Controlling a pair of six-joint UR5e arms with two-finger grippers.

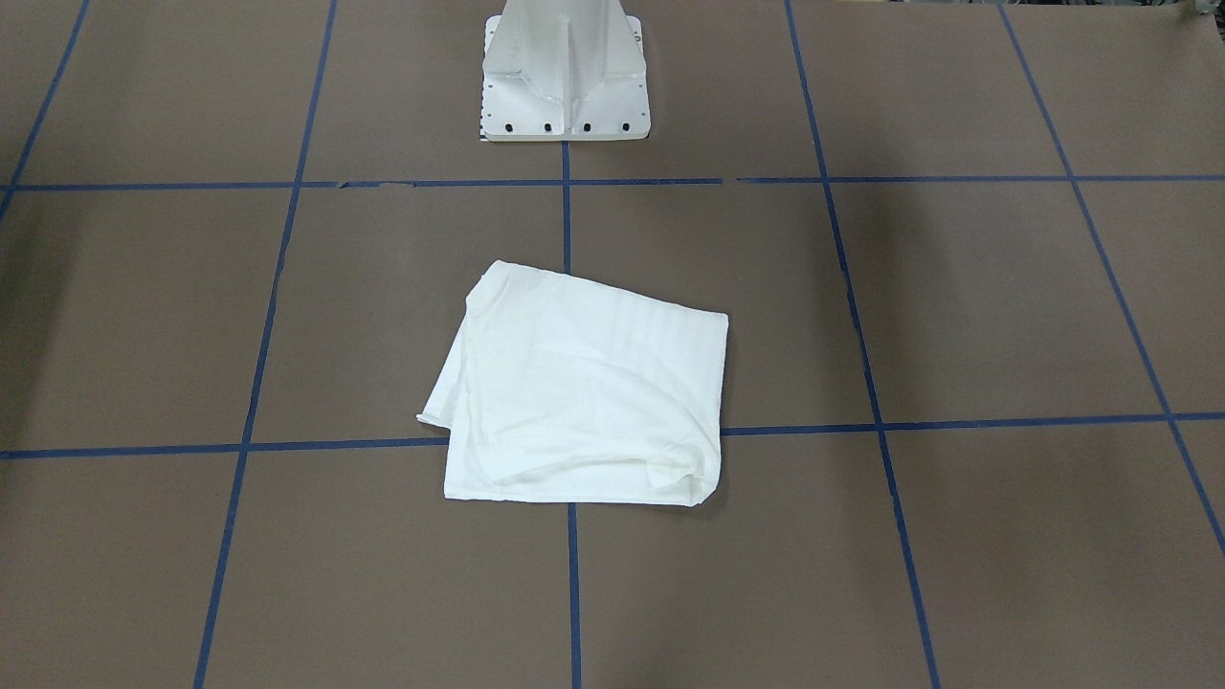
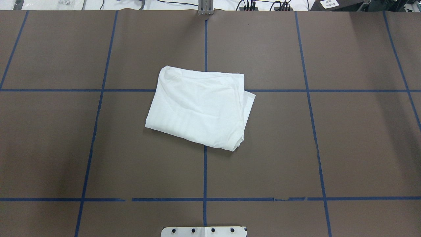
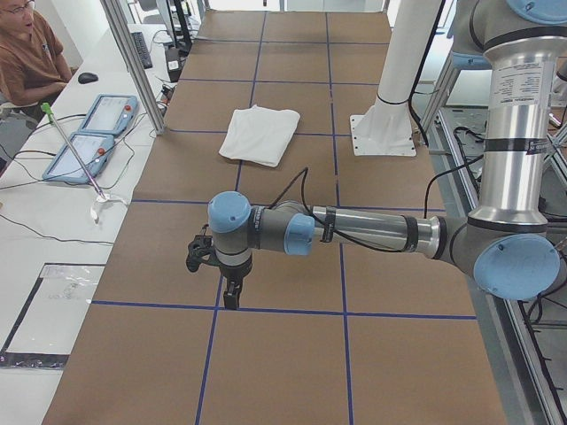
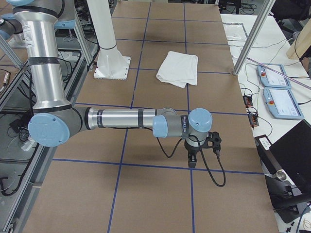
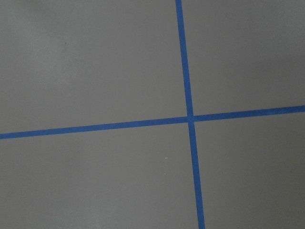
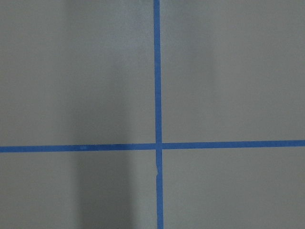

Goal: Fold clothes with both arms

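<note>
shirt (image 2: pixel 199 107): white, folded into a rough rectangle of several layers. lies flat abt mid tabletop (image 2: pixel 49 148), a bit nearer the operator-side edge than the robot-side edge.
shirt angle: skewed vs the grid, not square to the tabletop edges.
shirt vs tape: sits over the crossing of the centre line and one cross line of the blue tape lines (image 2: pixel 204 171).
shirt detail: soft creases on the top layer. a lower layer's edge pokes out on the side toward the tabletop's right end. the corner nearest the robot-side edge is rounded and bunched.
left arm (image 3: pixel 354 232): stretched out low and roughly level over the tabletop's left end, wrist turned down.
left end effector (image 3: pixel 230 301): points straight down over a tape crossing, well apart from the shirt. shows only in a side view, so can't tell if fingers are spread or closed.
left wrist view: bare brown tabletop w/ one tape crossing.
right arm (image 4: pixel 121 119): same low, stretched pose over the tabletop's right end.
right end effector (image 4: pixel 191 162): points down just beside a tape line, well apart from the shirt. side view only, so can't tell its state either.
right wrist view: bare tabletop, one tape crossing, a soft shadow band.
pedestal base (image 1: pixel 565 86): white, at the robot-side edge on the centre line, apart from the shirt.
person (image 3: pixel 27 53): partly in view by a white side desk past the operator-side edge.
</note>
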